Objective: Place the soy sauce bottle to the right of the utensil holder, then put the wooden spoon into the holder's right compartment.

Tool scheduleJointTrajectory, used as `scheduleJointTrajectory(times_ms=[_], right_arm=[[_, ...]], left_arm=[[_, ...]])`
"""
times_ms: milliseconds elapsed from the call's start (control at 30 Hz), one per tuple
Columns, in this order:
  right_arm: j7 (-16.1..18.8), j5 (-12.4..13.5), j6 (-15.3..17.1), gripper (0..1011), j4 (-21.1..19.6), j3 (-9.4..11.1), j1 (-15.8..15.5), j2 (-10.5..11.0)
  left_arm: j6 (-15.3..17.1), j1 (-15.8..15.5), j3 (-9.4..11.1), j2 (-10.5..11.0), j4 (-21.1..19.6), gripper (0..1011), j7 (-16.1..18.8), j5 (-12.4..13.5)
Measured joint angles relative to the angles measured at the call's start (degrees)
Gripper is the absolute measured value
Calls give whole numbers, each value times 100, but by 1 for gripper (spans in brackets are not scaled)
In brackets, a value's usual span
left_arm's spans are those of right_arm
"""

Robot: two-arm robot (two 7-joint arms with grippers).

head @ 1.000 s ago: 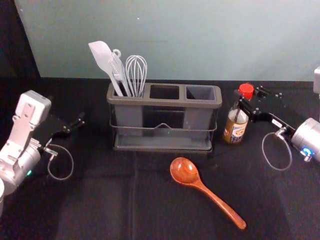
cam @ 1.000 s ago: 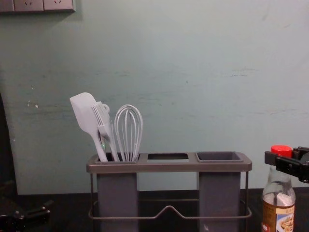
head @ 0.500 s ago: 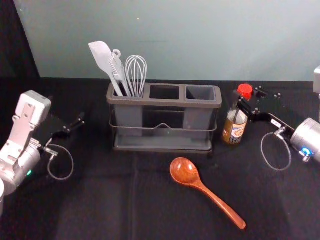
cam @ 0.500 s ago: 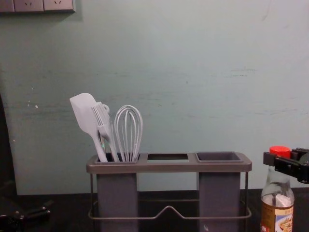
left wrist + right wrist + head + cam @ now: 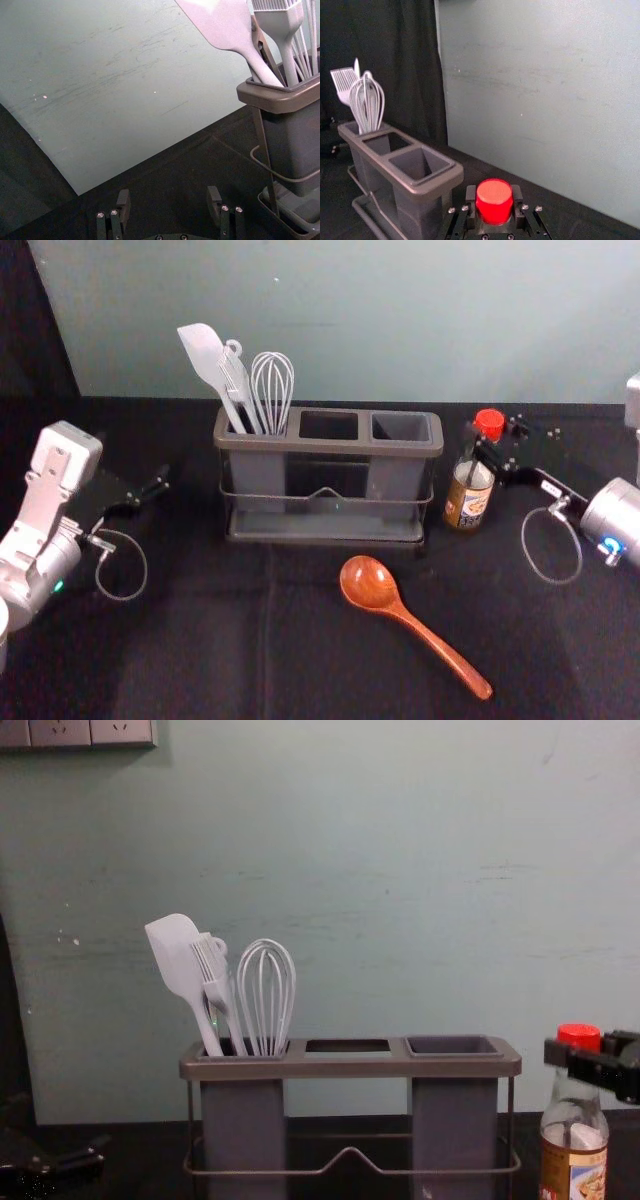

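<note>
Soy sauce bottle (image 5: 468,502) in right claw's (image 5: 497,436) grip, open left claw (image 5: 134,458) beyond holder's (image 5: 330,445) utensils (image 5: 208,358)

Two silver-grey arms with black grippers.
The left arm (image 5: 35,565) has a blocky pale housing (image 5: 70,452), a rounded silver section and a small green light (image 5: 58,585); the right arm (image 5: 618,512) has a silver cylindrical section, a blue light (image 5: 612,543) and a small pale label (image 5: 552,489); each arm has a thin grey looped cable (image 5: 146,565); the left gripper (image 5: 133,456) and right gripper (image 5: 497,431) are black, with round silver screws (image 5: 100,215).
</note>
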Motion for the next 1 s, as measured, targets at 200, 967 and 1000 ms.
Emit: scheduleJointTrajectory(times_ms=[200, 967, 1000], right_arm=[[2, -10, 20, 575, 1, -5, -6, 1], [-3, -11, 6, 1002, -12, 2, -10, 1], [-22, -20, 5, 1000, -58, 10, -32, 13]], left_arm=[[0, 0, 0, 0, 0, 1005, 0, 0], [0, 0, 0, 0, 0, 1005, 0, 0], [0, 0, 0, 0, 0, 1005, 0, 0]])
